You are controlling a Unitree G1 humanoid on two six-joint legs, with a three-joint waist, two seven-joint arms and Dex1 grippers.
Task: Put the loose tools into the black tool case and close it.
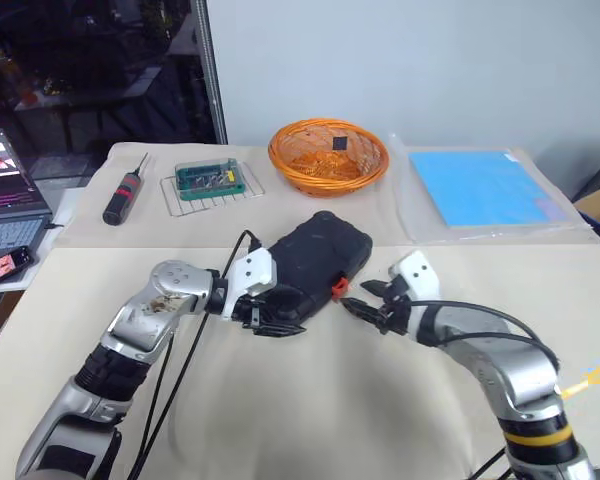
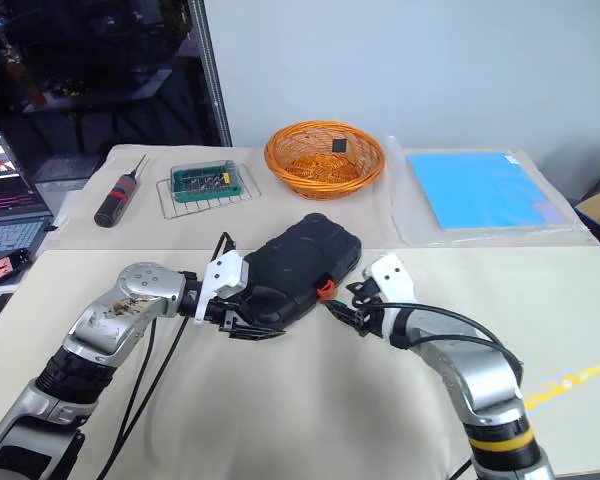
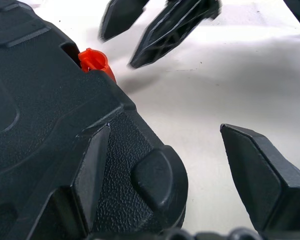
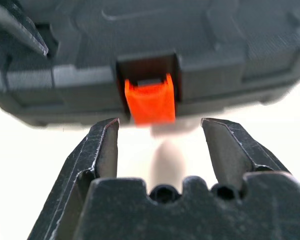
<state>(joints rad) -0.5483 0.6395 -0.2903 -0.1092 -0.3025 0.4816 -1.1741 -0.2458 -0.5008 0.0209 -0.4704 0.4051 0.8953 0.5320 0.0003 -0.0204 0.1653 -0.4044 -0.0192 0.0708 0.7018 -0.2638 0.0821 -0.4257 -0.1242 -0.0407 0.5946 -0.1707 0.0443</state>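
Nearest me, my left end effector (image 1: 263,322) sits at the near left corner of the black tool case (image 1: 315,262), fingers spread wide, one finger (image 3: 92,175) lying on the shell and the other off to its side, not clamping it. My right end effector (image 4: 160,145) hovers just short of the small orange latch (image 4: 150,105), jaws apart and holding nothing. Closed, the case lies mid-bench (image 1: 310,400). Farther back sit an orange basket (image 1: 328,155), a wire tray (image 1: 212,185), and a black screwdriver (image 1: 123,195) far left.

Black ribbed tool case (image 1: 318,255), orange latch (image 4: 150,102), orange basket (image 1: 328,155).
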